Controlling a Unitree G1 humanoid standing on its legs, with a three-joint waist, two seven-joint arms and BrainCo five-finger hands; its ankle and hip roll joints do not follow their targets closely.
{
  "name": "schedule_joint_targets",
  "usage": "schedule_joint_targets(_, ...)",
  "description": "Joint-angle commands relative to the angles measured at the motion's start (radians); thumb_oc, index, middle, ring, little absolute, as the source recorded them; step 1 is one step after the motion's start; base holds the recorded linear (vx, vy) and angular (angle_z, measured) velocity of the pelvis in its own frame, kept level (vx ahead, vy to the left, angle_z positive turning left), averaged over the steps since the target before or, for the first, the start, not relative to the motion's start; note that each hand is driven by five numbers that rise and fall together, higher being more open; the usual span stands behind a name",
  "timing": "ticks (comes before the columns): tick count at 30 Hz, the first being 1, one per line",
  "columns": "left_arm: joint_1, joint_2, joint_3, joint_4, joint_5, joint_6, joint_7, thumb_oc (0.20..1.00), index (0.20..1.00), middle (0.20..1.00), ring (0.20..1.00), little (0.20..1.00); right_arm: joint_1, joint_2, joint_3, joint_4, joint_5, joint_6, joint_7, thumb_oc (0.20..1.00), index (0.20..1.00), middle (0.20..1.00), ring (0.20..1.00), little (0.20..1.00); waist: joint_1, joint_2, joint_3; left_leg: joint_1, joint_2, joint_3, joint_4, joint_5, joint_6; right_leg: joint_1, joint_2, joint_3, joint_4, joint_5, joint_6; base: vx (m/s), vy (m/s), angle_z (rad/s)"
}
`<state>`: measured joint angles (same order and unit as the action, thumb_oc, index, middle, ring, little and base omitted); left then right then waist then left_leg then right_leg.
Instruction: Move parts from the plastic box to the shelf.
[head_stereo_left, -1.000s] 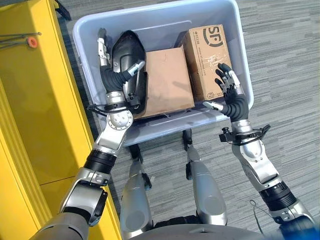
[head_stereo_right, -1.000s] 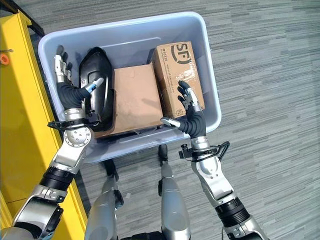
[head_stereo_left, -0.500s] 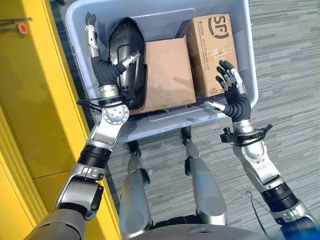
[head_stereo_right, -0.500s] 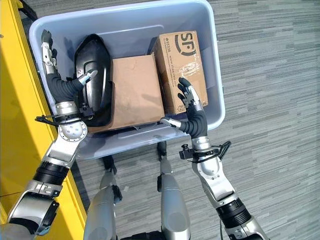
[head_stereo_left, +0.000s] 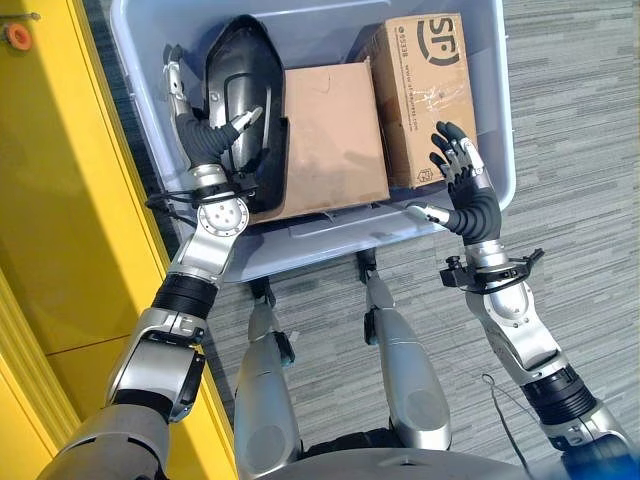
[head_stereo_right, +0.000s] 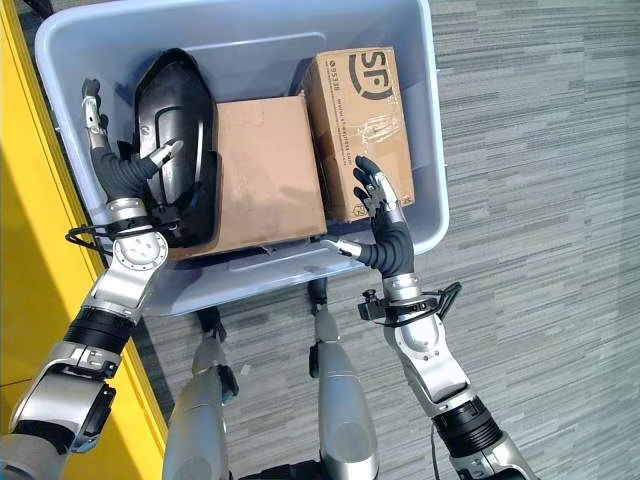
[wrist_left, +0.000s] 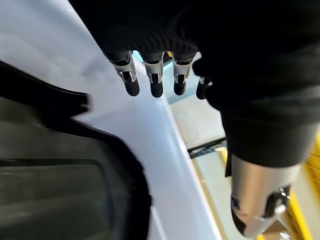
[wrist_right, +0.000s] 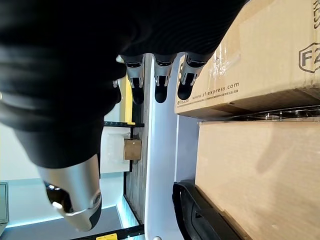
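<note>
The pale blue plastic box (head_stereo_left: 330, 235) holds a black moulded part (head_stereo_left: 240, 90) at its left, a flat brown carton (head_stereo_left: 335, 135) in the middle and a printed carton (head_stereo_left: 425, 90) at its right. My left hand (head_stereo_left: 205, 145) reaches into the box, its straight fingers (wrist_left: 150, 80) along the left wall and its thumb held above the black part (wrist_left: 60, 175). It is open. My right hand (head_stereo_left: 465, 195) hovers open over the box's near right corner, fingers (wrist_right: 160, 75) spread beside the printed carton (wrist_right: 260, 60) and touching nothing.
The yellow shelf (head_stereo_left: 70, 200) stands close along the box's left side. Grey striped carpet (head_stereo_left: 580, 150) lies to the right of the box and in front of it.
The whole picture has shifted, so the camera moved. My left hand stays between the box wall and the black part. My right hand keeps the same spread pose.
</note>
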<state>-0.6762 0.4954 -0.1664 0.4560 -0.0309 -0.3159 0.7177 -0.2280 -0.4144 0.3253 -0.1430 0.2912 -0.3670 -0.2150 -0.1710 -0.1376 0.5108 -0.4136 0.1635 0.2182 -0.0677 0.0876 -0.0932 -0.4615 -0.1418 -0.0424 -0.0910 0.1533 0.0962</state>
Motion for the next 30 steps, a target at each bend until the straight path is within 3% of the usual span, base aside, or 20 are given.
schedule_joint_targets(1, -0.067, 0.076, 0.015, 0.048, -0.025, -0.027, -0.005, 1.0, 1.0, 1.0, 1.0, 1.0, 0.015, -0.028, -0.046, -0.065, 0.021, -0.07, 0.008, 1.0, 1.0, 1.0, 1.0, 1.0, 0.004, -0.047, -0.024, 0.033, 0.099, -0.049, 0.057, -0.003, -0.074, 0.008, -0.104, -0.009, 0.064, 0.049, 0.135, 0.0, 0.0, 0.0)
schedule_joint_targets(21, -0.101, 0.115, -0.006, 0.255, -0.087, -0.009, -0.053, 1.0, 1.0, 1.0, 1.0, 1.0, 0.046, -0.046, -0.059, -0.088, 0.032, -0.078, 0.015, 1.0, 1.0, 1.0, 1.0, 1.0, -0.002, -0.062, -0.009, -0.036, 0.096, -0.072, 0.074, -0.007, -0.071, -0.025, -0.098, -0.026, 0.057, 0.051, 0.131, 0.0, 0.0, 0.0)
schedule_joint_targets(30, -0.21, 0.095, 0.007, 0.549, -0.301, 0.016, -0.14, 1.0, 1.0, 1.0, 1.0, 1.0, 0.072, -0.056, -0.03, -0.115, 0.067, -0.072, 0.031, 1.0, 1.0, 1.0, 1.0, 1.0, -0.026, -0.083, -0.01, -0.071, 0.1, -0.08, 0.09, -0.013, -0.07, -0.047, -0.092, -0.025, 0.054, 0.054, 0.13, 0.0, -0.002, 0.01)
